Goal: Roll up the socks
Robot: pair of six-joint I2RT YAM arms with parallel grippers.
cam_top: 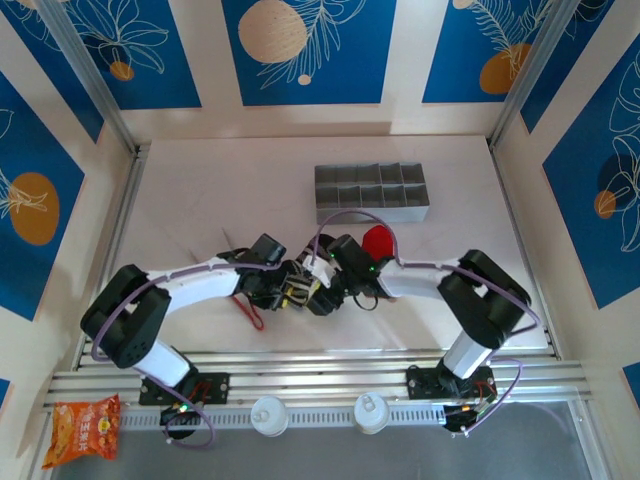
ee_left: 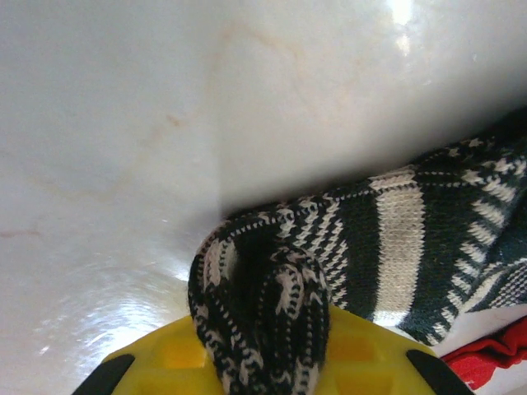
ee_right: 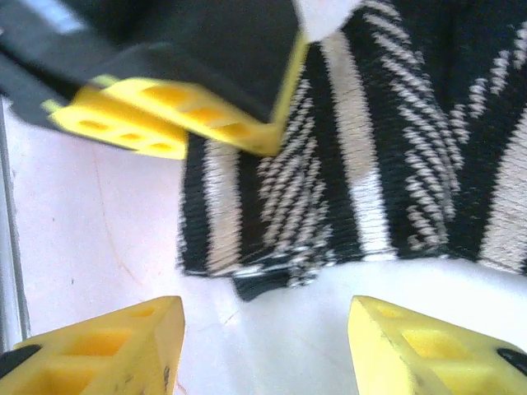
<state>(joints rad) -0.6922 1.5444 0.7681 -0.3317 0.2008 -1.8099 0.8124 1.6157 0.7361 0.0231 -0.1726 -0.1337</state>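
The black sock (ee_left: 395, 239) with grey-white stripes lies on the white table. A fold of it bulges up between the yellow fingers (ee_left: 165, 354) of my left gripper (ee_left: 263, 350), which is shut on it. A bit of the red sock (ee_left: 494, 358) shows at the lower right of the left wrist view, and in the top view the red sock (cam_top: 378, 242) lies just behind the right wrist. My right gripper (ee_right: 265, 346) is open just short of the striped sock's edge (ee_right: 272, 239), nothing between its fingers. Both grippers meet at mid-table (cam_top: 308, 288).
A grey compartment tray (cam_top: 372, 193) stands behind the arms. Thin red-handled tongs (cam_top: 250, 310) lie under the left arm. A snack bag (cam_top: 85, 425) and two white caps (cam_top: 268, 413) sit at the near rail. Aluminium posts frame the table's sides.
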